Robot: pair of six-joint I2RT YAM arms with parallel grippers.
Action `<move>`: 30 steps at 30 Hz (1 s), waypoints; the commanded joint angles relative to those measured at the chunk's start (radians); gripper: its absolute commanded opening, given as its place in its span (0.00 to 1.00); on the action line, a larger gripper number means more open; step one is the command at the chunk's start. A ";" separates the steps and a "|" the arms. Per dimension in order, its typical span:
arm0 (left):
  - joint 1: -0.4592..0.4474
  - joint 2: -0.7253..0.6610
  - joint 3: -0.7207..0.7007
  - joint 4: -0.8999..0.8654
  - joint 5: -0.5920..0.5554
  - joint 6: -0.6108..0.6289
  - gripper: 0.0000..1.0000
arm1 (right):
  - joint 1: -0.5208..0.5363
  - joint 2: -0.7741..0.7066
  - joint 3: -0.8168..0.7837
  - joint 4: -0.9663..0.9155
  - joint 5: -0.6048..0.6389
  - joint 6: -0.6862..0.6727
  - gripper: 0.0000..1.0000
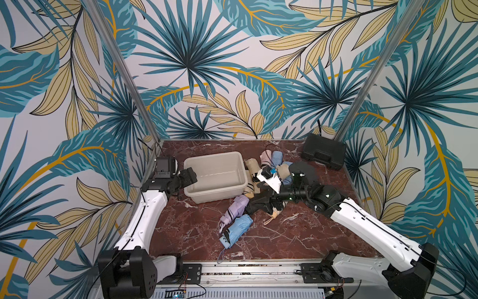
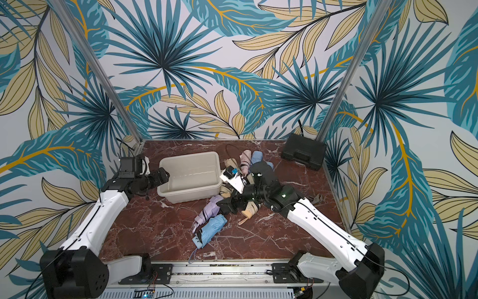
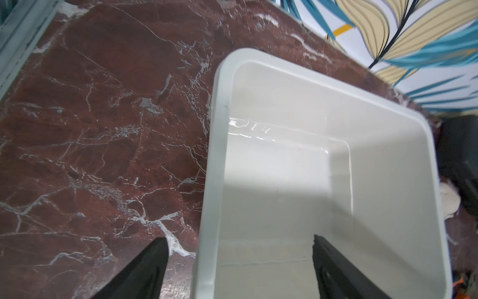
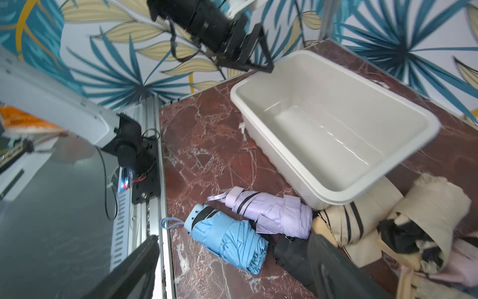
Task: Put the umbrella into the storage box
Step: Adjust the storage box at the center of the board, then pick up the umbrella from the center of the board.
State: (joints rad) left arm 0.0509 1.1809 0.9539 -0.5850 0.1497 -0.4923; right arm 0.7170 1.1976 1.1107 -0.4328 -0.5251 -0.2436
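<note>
- Both top views: the left arm rises from its base at the front rail, its elbow bent and its forearm levelled toward the storage box [image 1: 214, 195] [image 2: 190, 195]. The left gripper [image 1: 190, 176] [image 2: 163, 176] is poised at the box's left rim.
- Both top views: the right arm stretches low over the red marble table [image 1: 194, 233], with its wrist angled down. The right gripper [image 1: 261, 204] hangs above a heap of folded umbrellas [image 1: 276, 158] just right of the box. A lilac umbrella [image 1: 234, 208] [image 2: 208, 209] and a light-blue umbrella [image 1: 236, 230] [image 2: 210, 229] lie side by side on the table, outside the box. A black case [image 1: 323, 151] stands in the far right corner.
- Left wrist view: the left gripper [image 3: 239, 238] is spread wide and grips nothing. One finger [image 3: 144, 269] is over the table and the other is over the box's [image 3: 214, 155] interior, with the rim below and between them.
- Right wrist view: the right gripper [image 4: 234, 235] is also spread wide and grips nothing. It hovers above the light-blue umbrella [image 4: 219, 233] and a black umbrella [image 4: 289, 253]. The lilac umbrella [image 4: 271, 212] lies just beside the box's [image 4: 323, 145] near corner, next to a beige umbrella [image 4: 349, 220].
</note>
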 commanded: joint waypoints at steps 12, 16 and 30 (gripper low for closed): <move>0.038 -0.289 -0.189 0.149 -0.142 -0.184 0.95 | 0.263 0.338 0.140 -0.237 0.277 -0.567 0.95; 0.039 -0.351 -0.215 0.164 -0.148 -0.183 0.98 | 0.314 0.424 0.156 -0.254 0.379 -0.654 0.95; 0.039 -0.435 -0.237 0.165 -0.147 -0.160 1.00 | 0.386 0.661 0.267 -0.339 0.525 -0.711 0.94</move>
State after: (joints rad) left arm 0.0807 0.7696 0.7242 -0.4377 0.0139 -0.6693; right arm 1.0943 1.8282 1.3537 -0.7212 -0.0528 -0.9287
